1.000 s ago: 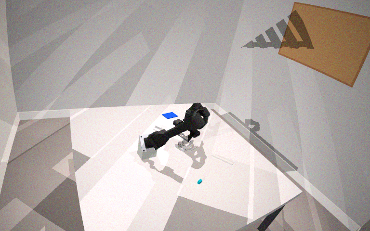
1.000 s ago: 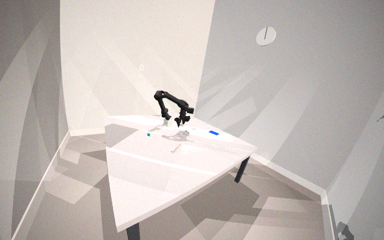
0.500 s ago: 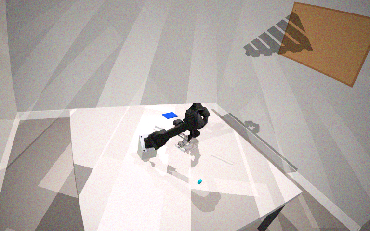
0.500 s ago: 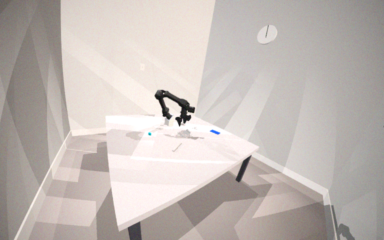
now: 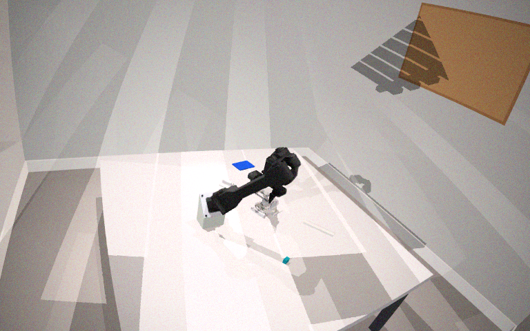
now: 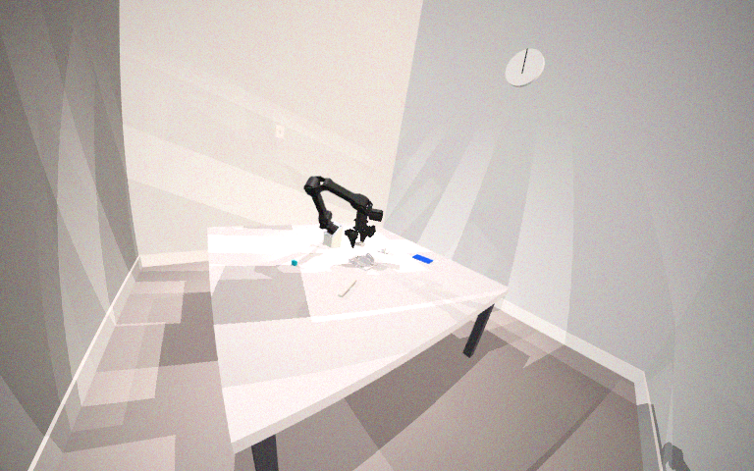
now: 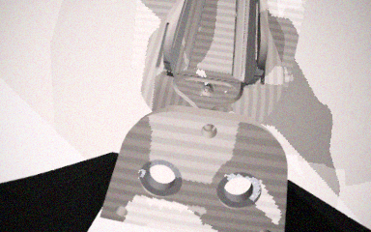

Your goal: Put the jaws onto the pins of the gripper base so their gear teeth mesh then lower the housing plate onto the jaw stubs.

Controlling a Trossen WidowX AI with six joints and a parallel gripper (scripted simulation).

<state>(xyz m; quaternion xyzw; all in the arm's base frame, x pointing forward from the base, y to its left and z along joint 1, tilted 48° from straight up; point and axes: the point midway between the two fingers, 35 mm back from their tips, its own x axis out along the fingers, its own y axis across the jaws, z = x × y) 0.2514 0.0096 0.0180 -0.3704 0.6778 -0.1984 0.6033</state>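
Note:
My gripper (image 5: 266, 196) (image 6: 357, 242) (image 7: 198, 175) is shut on the pale housing plate (image 7: 193, 147), with one black finger at each side edge. The plate has two large round holes and a small hole near its rounded edge. It is held above the pale gripper base (image 5: 266, 209) (image 6: 362, 261) (image 7: 156, 92) on the table. Long upright jaw parts (image 7: 248, 43) stand over the base, beyond the plate in the wrist view. The plate hides part of the base. The pins, the stubs and any meshing of the teeth cannot be made out.
A blue square (image 5: 243, 165) (image 6: 422, 258) lies beyond the arm. A small teal block (image 5: 286, 259) (image 6: 295, 262) and an off-white strip (image 5: 318, 228) (image 6: 347, 287) lie apart from the base. Small pale pieces (image 5: 226, 183) (image 6: 383, 250) lie near the arm.

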